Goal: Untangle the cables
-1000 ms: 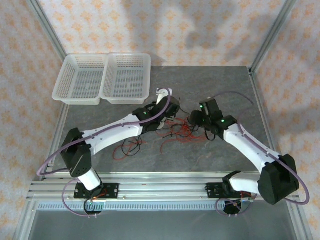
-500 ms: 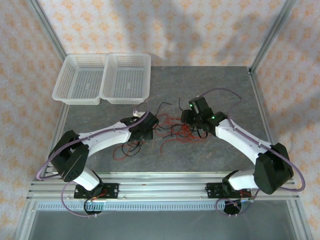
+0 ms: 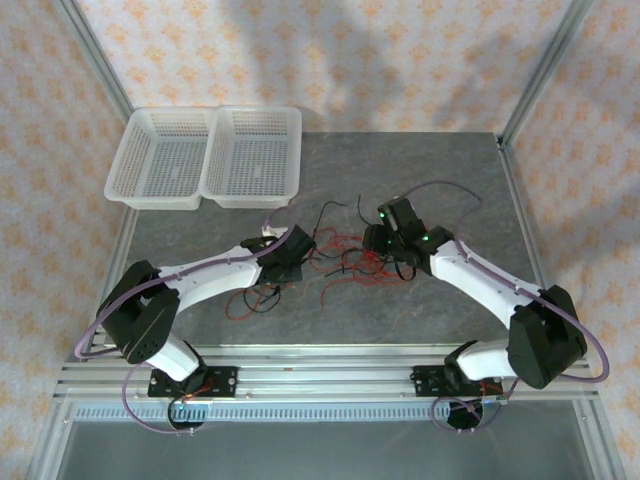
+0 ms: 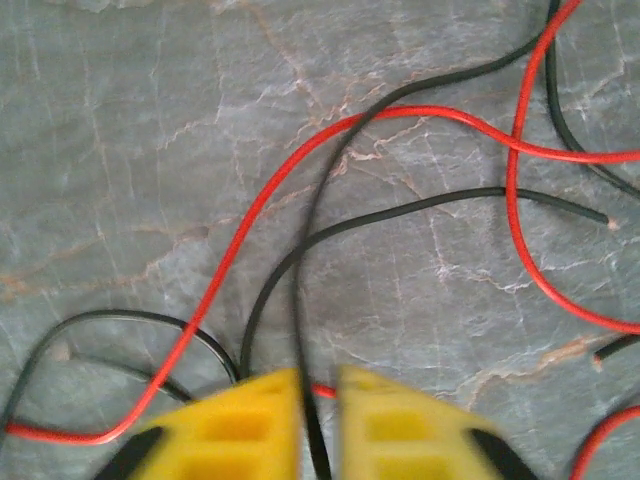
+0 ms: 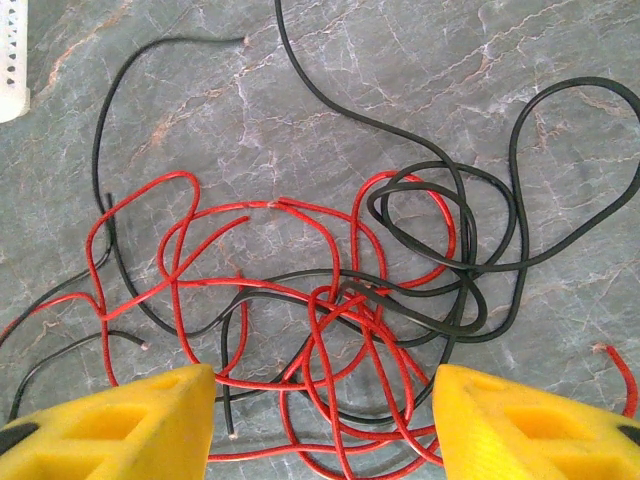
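Note:
The cables (image 3: 345, 262) are thin red and black wires, tangled on the grey table between my two arms. My left gripper (image 4: 318, 385) is low at the tangle's left side. Its yellow fingers (image 4: 240, 420) are shut on a black cable (image 4: 300, 290), which runs up from between them and crosses a red cable (image 4: 250, 225). My right gripper (image 5: 322, 385) hangs open above the densest knot of red and black cables (image 5: 350, 310), its fingers (image 5: 150, 420) wide apart and holding nothing. From above, the left gripper (image 3: 290, 252) and right gripper (image 3: 385, 240) flank the tangle.
Two white mesh baskets (image 3: 160, 160) (image 3: 255, 155) stand side by side at the back left of the table (image 3: 440, 170); a corner of a basket (image 5: 10, 60) shows in the right wrist view. Loose wire ends (image 3: 250, 300) trail toward the front left. Frame posts edge the table.
The left arm swung down from farther back to the tangle's left side and shut on a black cable. The right arm shifted slightly left and back, still open.

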